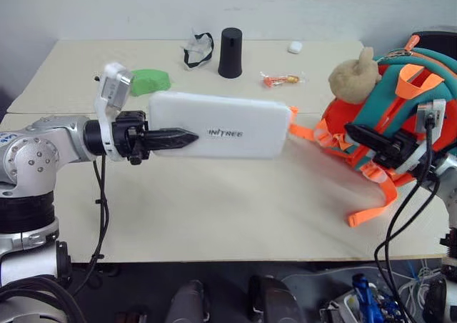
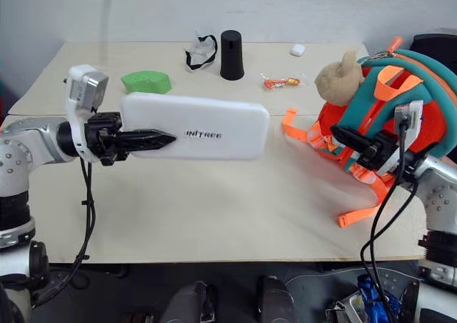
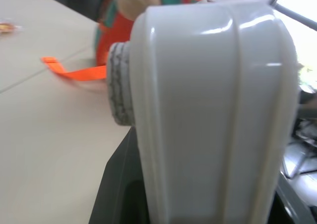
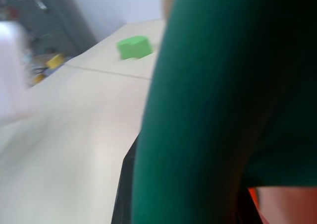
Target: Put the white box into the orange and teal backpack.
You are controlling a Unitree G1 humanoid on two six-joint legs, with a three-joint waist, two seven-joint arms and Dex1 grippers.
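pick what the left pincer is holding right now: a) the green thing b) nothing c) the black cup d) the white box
d, the left pincer is clamped on one end of the white box, which sticks out level above the table toward the orange and teal backpack, while the green thing and the black cup sit untouched at the far side.

- Left arm (image 1: 43,148): silver-grey metal shell, round joint cap ringed with small screws.
- Silver-grey camera block (image 1: 114,87) on a white bracket at that wrist.
- Left gripper (image 1: 182,138): black, tapering fingers.
- Black cables (image 1: 100,209) dangle below.
- Right gripper (image 1: 371,143): black, with a silver-grey wrist camera (image 1: 432,116) and looping black cables (image 1: 407,216).
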